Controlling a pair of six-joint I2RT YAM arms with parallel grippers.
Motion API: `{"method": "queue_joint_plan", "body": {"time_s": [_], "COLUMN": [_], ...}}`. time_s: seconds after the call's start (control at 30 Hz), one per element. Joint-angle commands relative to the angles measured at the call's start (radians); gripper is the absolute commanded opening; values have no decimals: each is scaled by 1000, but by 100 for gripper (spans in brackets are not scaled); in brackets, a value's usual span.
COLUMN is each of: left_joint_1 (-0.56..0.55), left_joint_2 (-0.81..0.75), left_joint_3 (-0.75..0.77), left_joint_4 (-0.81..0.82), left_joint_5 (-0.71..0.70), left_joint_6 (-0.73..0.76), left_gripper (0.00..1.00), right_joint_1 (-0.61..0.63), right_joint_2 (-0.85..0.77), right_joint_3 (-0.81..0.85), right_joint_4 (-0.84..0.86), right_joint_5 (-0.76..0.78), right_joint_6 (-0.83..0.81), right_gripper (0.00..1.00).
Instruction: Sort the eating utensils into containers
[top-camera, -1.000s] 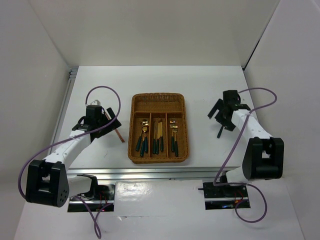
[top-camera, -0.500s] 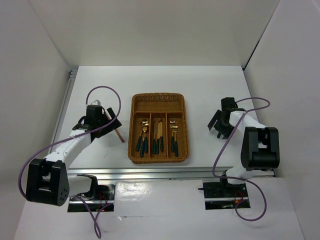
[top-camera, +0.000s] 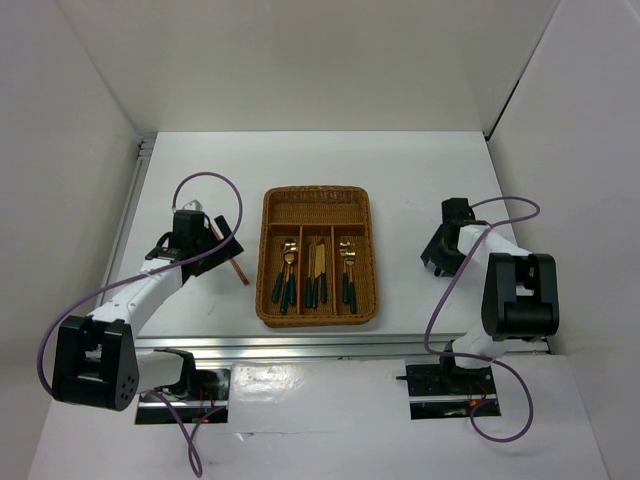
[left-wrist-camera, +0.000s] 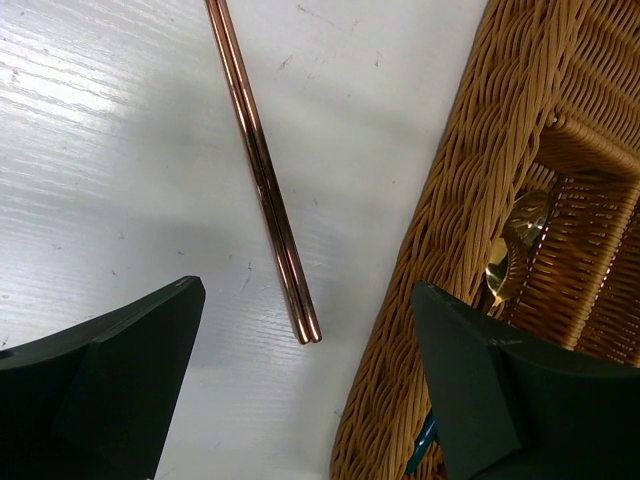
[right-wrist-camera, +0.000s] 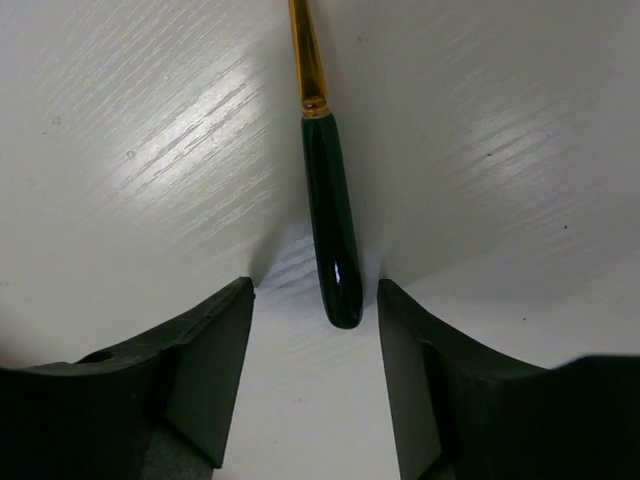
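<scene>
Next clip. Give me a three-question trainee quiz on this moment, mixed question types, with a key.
1. True or false: the right gripper is shut on the green-handled utensil.
2. The chopsticks lie: A on the table beside the wicker tray; B inside it; C across its rim.
3. Fill in: the tray's ___ slot holds no utensils.
Key: 1 false, it stands open either side of the utensil; 2 A; 3 crosswise.
</scene>
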Motion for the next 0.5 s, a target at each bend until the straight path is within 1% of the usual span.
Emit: {"method": "queue_joint_plan", "body": {"time_s": [0.0, 0.07, 0.2, 0.23, 0.37, 0.47], "left_joint_1": [5, 5, 5, 5, 5, 5], "left_joint_2": [5, 5, 14, 14, 14, 14], "left_joint_3": [22, 22, 22, 22, 22, 22], "left_joint_4": [33, 33, 33, 33, 33, 33], "left_joint_5": [12, 12, 12, 12, 12, 3], "left_joint_6": [31, 31, 31, 31, 31, 31], "left_gripper": [100, 100, 100, 100, 100, 100], "right_joint_1": [-5, -5, -5, -5, -5, -5], "right_joint_2": [29, 38, 48, 58, 78, 48], "right_joint_3": [-17, -17, -26, -26, -26, -5], "right_joint_4": [48, 48, 57, 66, 75, 66], "right_joint_5": [28, 39, 39, 39, 8, -39], "right_joint_6": [-3, -3, -3, -3, -3, -39], "right_gripper": [59, 54, 40, 31, 13, 7]}}
